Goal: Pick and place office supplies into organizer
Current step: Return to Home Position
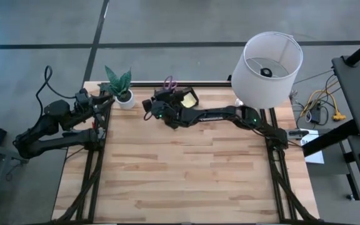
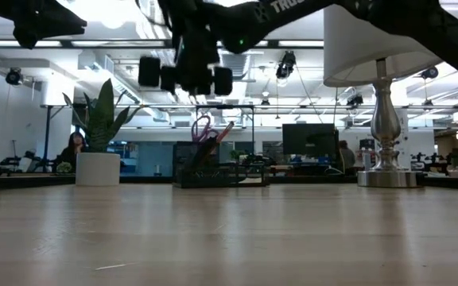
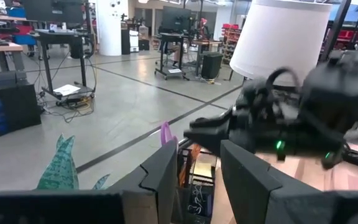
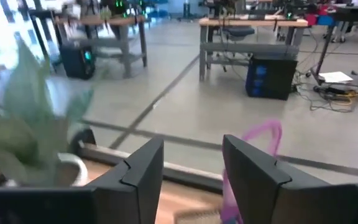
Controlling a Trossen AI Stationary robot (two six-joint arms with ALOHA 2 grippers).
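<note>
We find no supplies lying loose on the near and middle boards of the table [image 1: 186,181]. Farther back, the right gripper [image 4: 192,152] hangs in the air over the left end of the organizer [image 1: 181,103], fingers spread and holding nothing. The organizer stands at the far edge, near the centre. The scissors [image 1: 169,82] stand in it handles up, an orange pencil [image 2: 226,131] leans beside them, and the yellow sticky-note pad [image 1: 190,99] sits toward its right. At far left, by the plant pot [image 1: 125,99], the left gripper [image 3: 199,163] waits, likewise parted and empty. We judge the placing done, though we cannot tell about the smallest bits. Only the right arm's retreat remains.
</note>
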